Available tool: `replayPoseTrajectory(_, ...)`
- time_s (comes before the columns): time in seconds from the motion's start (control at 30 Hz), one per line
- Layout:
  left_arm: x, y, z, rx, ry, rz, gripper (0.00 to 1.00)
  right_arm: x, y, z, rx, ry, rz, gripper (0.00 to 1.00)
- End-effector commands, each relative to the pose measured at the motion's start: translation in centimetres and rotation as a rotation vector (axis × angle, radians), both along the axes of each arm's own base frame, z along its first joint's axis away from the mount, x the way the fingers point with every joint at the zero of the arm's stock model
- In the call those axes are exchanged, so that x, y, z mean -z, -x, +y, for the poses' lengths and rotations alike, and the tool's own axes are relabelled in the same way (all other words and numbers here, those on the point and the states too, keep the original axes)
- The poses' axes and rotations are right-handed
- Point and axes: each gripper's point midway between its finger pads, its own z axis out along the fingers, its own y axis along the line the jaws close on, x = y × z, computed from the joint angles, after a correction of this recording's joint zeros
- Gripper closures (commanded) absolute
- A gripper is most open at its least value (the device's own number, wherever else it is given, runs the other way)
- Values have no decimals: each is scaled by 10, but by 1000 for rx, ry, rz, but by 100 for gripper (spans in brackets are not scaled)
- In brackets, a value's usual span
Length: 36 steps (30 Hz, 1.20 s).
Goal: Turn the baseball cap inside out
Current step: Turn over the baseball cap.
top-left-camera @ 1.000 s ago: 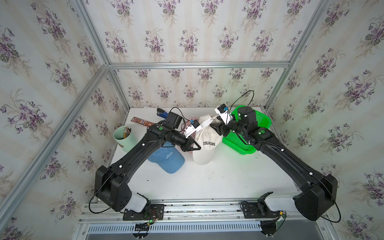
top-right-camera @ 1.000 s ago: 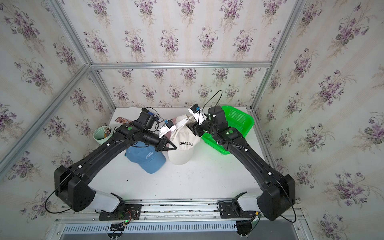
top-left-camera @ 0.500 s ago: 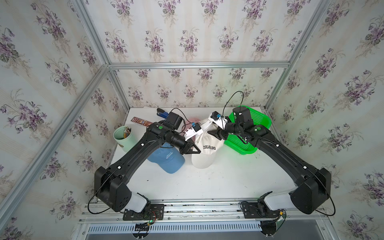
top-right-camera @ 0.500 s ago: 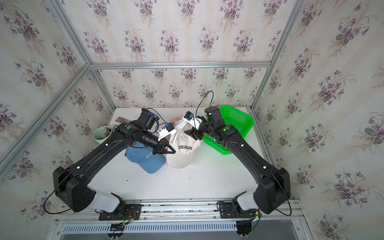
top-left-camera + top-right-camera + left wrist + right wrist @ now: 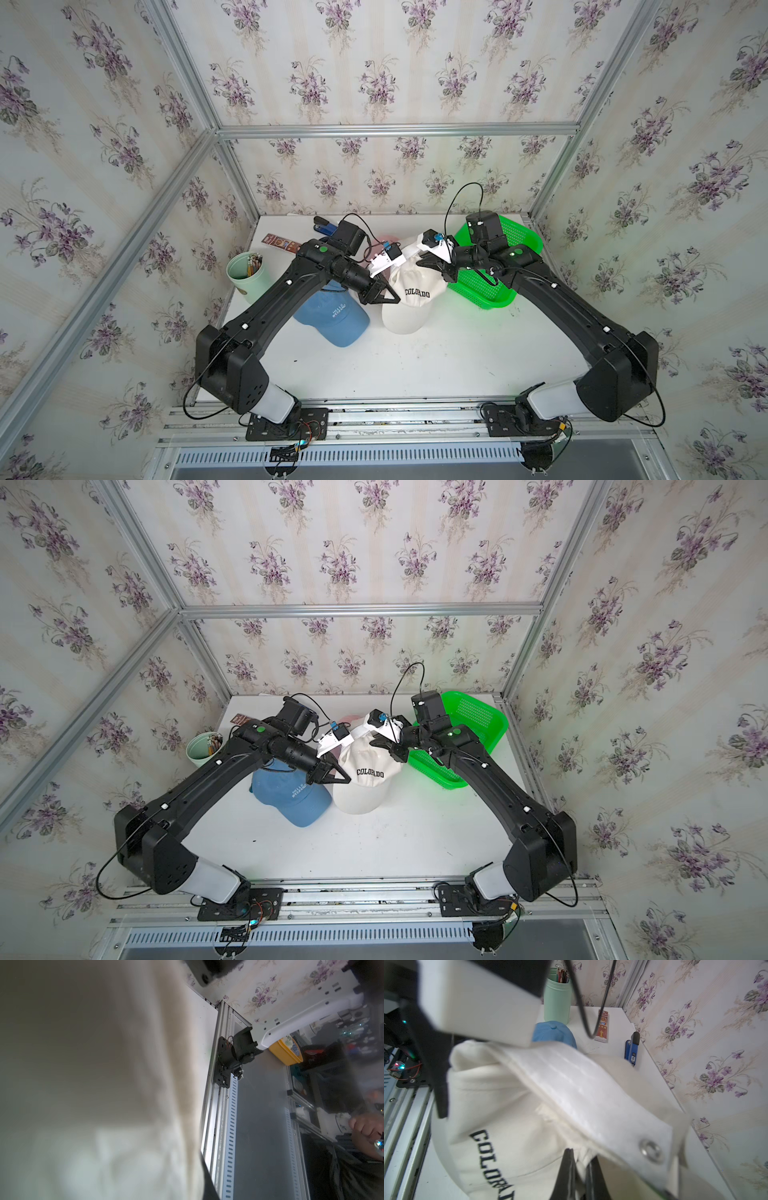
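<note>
By the tabletop's left edge stands a mint cup (image 5: 245,274) of pencils, with a blue cap (image 5: 336,318) beside it toward the middle. The left gripper (image 5: 390,292) has its jaws closed, and I judge it pinches the left flank of the white cap (image 5: 415,276) just beside the lettering; its wrist view shows blurred cream cloth in its left half. The white cap is held up over mid-table, toward the back edge, with its bill toward the front edge, so its long axis runs front to back. The arms flank it from opposite sides, equally near. The right gripper (image 5: 424,262) is closed on the rear right rim, under the strap (image 5: 591,1095). Pulling the two grips apart should open the crown for pushing through. A green basket (image 5: 494,286) fills the back right corner. The white tabletop (image 5: 415,365) is smooth, walled by floral paper.
</note>
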Motion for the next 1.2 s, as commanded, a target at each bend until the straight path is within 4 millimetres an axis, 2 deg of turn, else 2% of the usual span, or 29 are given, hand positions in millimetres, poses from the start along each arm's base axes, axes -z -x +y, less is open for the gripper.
replayPoseTrajectory(0.0,-7,-35,-5,-123,80,12,100,3,5,1,32,-43,51,100)
replayPoseTrajectory(0.13,-1,-58,-5,-208,114,98,100,4,-4,-4,151,-121,49,100)
replayPoseTrajectory(0.37,15,-83,-6,-314,94,208,100,-17,-3,-10,246,-251,75,100)
replayPoseTrajectory(0.5,33,-99,10,-412,-17,176,100,-24,13,-9,207,-272,127,100)
replayPoseTrajectory(0.6,37,-107,19,-443,-37,175,100,-27,17,-12,222,-267,150,100)
replayPoseTrajectory(0.77,46,-116,33,-502,-64,182,100,-25,16,-25,249,-262,222,100)
replayPoseTrajectory(0.87,51,-121,43,-559,-119,151,100,-22,8,-35,282,-283,292,100)
replayPoseTrajectory(0.97,53,-123,53,-614,-158,121,100,-16,8,-37,295,-273,328,100)
replayPoseTrajectory(1.17,68,-122,76,-698,-280,102,100,-24,12,-39,309,-293,332,100)
